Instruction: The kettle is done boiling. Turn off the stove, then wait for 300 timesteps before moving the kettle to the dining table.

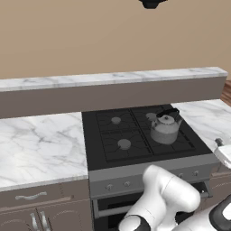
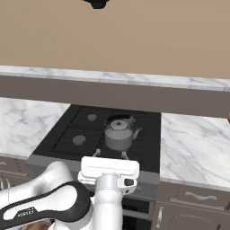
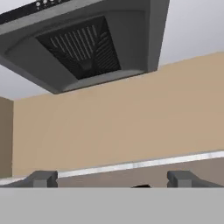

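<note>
The small grey kettle point(image 1: 165, 129) point(image 2: 119, 134) stands upright on the front right burner of the black stove point(image 1: 118, 145) point(image 2: 67, 137). Small knobs point(image 1: 109, 186) line the stove's grey front panel. My gripper point(image 2: 110, 155) point(image 3: 111, 179) hovers at the stove's front edge, just in front of the kettle and apart from it. Its fingers point toward the back wall, open wide with nothing between them. In the left base view my hand shows partly at the right edge. The dining table is out of view.
Marble counters point(image 1: 40, 144) point(image 2: 193, 148) flank the stove. A narrow raised marble ledge point(image 1: 113, 79) point(image 2: 134, 78) runs behind it, under a beige wall. A grey range hood point(image 3: 83, 43) hangs overhead. In the left base view my white hand point(image 1: 224, 153) pokes in at the right counter edge.
</note>
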